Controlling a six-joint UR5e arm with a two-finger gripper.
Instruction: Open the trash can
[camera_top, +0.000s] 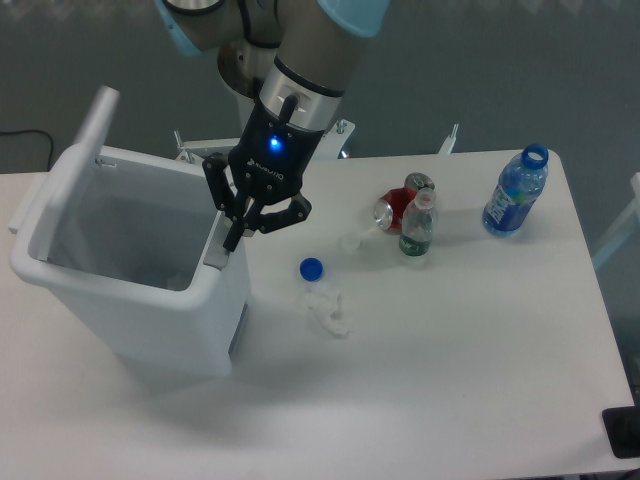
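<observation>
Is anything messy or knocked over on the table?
Yes. A red can lies on its side, a blue cap sits loose, and crumpled white paper lies on the table.

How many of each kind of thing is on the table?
Trash can: 1
Bottles: 2, a blue bottle and a small clear bottle
Red can: 1
Blue cap: 1
Crumpled white paper: 2
Total: 7
</observation>
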